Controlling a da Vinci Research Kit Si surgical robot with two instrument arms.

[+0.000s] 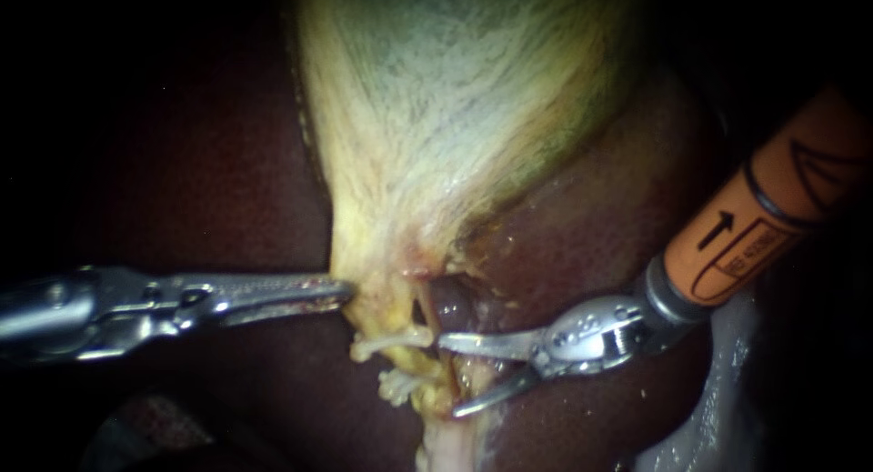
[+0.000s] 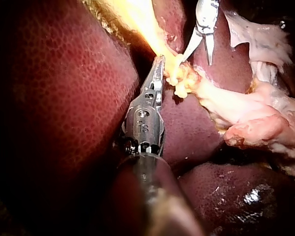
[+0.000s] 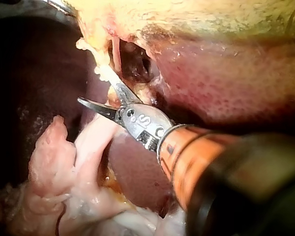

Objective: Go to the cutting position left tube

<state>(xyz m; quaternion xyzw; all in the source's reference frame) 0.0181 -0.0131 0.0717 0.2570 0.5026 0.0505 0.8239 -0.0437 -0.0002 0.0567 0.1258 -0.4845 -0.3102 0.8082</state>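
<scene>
Jaws of right instrument [image 1: 448, 376] spread, tips just short of left tube [image 1: 411, 363], which runs crosswise to them between two white clips [image 1: 391, 343]. Left instrument [image 1: 338, 295], jaws pinching gallbladder [image 1: 436, 117] neck, sits beside the tube, less well placed.

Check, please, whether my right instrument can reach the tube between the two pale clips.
Probably yes: the right instrument has its jaws open beside the tube, level with the gap between the clips, though a thin reddish strand lies in between. The left instrument is on the tube's other side.

three close views sharing the gallbladder [image 1: 436, 117]
</scene>
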